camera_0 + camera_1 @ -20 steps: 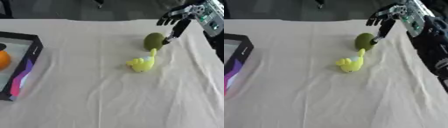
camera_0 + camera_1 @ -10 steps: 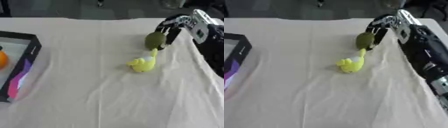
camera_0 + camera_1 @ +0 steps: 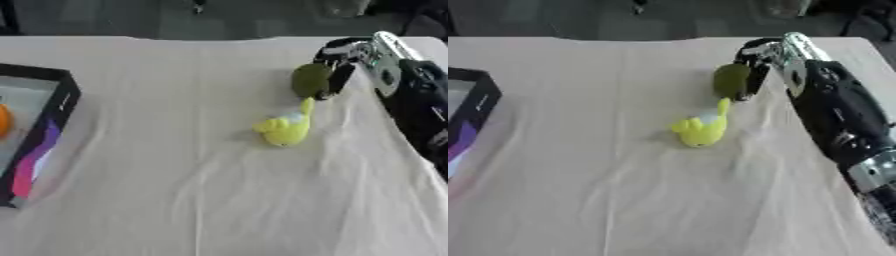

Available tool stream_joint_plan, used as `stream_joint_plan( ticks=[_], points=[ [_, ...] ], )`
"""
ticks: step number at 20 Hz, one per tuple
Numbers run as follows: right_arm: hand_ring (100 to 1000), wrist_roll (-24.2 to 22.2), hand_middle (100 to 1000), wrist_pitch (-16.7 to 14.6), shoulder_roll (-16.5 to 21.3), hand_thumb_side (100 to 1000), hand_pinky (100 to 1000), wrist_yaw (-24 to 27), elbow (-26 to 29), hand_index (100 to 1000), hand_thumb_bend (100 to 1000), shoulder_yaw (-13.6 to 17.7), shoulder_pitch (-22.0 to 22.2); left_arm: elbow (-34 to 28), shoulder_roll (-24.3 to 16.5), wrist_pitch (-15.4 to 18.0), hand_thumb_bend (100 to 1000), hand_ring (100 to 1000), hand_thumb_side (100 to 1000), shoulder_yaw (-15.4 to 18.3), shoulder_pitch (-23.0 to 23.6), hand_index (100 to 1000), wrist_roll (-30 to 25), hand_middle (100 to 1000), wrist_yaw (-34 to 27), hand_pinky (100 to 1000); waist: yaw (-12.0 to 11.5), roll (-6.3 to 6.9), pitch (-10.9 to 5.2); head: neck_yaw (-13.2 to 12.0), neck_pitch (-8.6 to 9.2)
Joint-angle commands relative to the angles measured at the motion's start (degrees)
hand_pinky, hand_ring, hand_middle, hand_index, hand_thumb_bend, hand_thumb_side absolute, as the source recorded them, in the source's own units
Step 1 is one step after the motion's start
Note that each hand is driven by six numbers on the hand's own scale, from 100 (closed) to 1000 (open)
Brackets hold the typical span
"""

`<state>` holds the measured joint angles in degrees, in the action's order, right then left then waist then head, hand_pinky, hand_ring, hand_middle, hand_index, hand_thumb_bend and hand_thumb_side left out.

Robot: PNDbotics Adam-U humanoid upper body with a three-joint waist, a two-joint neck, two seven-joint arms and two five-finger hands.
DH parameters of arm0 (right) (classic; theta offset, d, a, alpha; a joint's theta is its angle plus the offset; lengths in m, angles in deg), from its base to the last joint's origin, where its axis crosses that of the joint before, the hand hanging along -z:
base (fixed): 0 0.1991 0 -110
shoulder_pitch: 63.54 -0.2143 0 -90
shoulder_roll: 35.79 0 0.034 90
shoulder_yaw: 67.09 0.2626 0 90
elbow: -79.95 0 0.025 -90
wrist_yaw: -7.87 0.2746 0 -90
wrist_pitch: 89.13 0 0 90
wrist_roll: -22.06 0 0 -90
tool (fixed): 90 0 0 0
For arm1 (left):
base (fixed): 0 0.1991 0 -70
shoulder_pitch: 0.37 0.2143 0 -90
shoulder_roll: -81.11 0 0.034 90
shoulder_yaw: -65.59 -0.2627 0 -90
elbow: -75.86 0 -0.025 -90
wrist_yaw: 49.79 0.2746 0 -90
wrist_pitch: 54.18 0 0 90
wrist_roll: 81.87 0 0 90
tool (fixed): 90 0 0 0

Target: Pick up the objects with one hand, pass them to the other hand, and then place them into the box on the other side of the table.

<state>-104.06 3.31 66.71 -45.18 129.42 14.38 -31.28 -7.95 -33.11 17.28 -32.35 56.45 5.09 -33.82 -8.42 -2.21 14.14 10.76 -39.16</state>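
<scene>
A dark green rounded object point(image 3: 309, 80) lies at the far right of the cloth-covered table point(image 3: 175, 165). Just in front of it sits a yellow toy duck point(image 3: 284, 128), its tail touching the green object. My right hand point(image 3: 343, 62) comes in from the right, over and beside the green object. Its fingers point(image 3: 751, 80) hang down against the object's right side, and none shows on its left side. At the left edge stands the black box point(image 3: 54, 120), with an orange thing point(image 3: 3, 121) inside it. My left hand shows in no view.
The white cloth is wrinkled around the duck and toward the front right. My right forearm point(image 3: 837, 120) lies along the table's right edge. The floor beyond the far edge is dark.
My right hand has come down from above the far right corner to the green object, and its spread fingers have drawn in against the object's side. The green object and the duck lie where they were.
</scene>
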Motion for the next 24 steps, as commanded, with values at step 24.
stream_joint_plan(
  ticks=[24],
  points=[
    [661,15.67,493,1.64,-2.47,100,796,24.02,36.59,560,305,2.87,15.9,-11.11,-2.44,1.94,713,724,486,-2.23,-3.34,747,-4.01,678,-5.4,802,2.1,1.79,-2.39,-2.28,0.13]
  ],
)
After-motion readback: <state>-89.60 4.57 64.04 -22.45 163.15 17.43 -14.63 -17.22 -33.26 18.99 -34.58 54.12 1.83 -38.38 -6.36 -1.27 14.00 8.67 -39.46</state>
